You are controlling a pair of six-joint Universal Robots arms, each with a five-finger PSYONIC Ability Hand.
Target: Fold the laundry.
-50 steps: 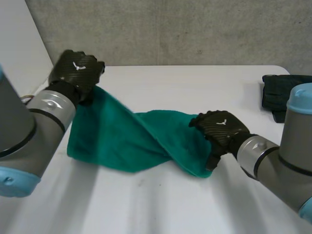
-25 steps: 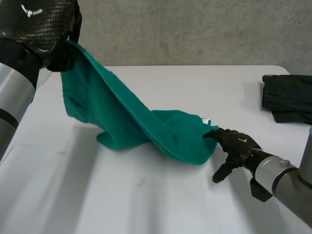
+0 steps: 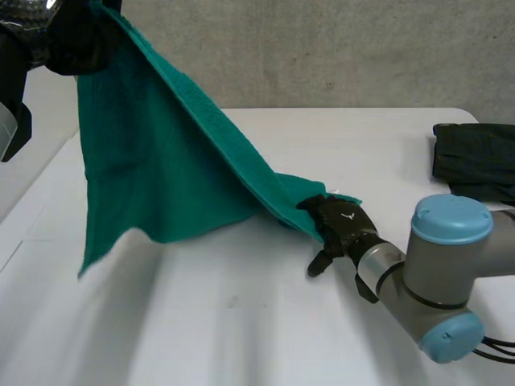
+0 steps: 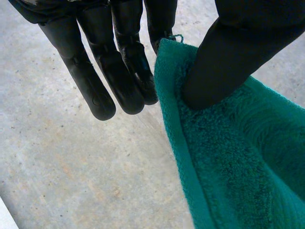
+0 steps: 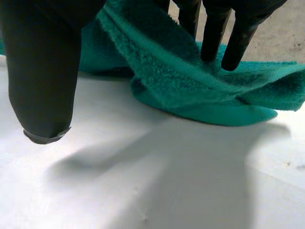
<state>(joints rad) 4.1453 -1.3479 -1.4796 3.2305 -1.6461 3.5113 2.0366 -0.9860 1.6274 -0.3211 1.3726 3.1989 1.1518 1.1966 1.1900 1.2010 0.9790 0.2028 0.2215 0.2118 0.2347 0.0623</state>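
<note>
Head view: the white table [image 3: 241, 338] carries everything. On it, the largest item is the green towel [image 3: 153, 177]: one corner is raised high over the table's left edge, and the cloth runs as a taut diagonal down to its low end, which lies on the table right of the middle. A loose flap hangs free below the raised corner. Next, a dark folded garment [image 3: 475, 157] sits at the table's far right edge, well apart. My left hand [image 3: 72, 36] has the raised corner. In the left wrist view its thumb [image 4: 224, 57] pinches the hemmed corner against a finger, the rest straight and free. My right hand [image 3: 342, 229] lays straight fingers [image 5: 212, 33] on the low end, its thumb clear of the cloth, so it pins rather than grips. Judgement: terry cloth, soft and light, no stiffness. It should drape, swing and sag wherever unsupported, and the rough pile is unlikely to slip in a pinch. Best hold is at the corners on the hem, where the thicker edge gives purchase. A mid-cloth hold would only bunch.
</note>
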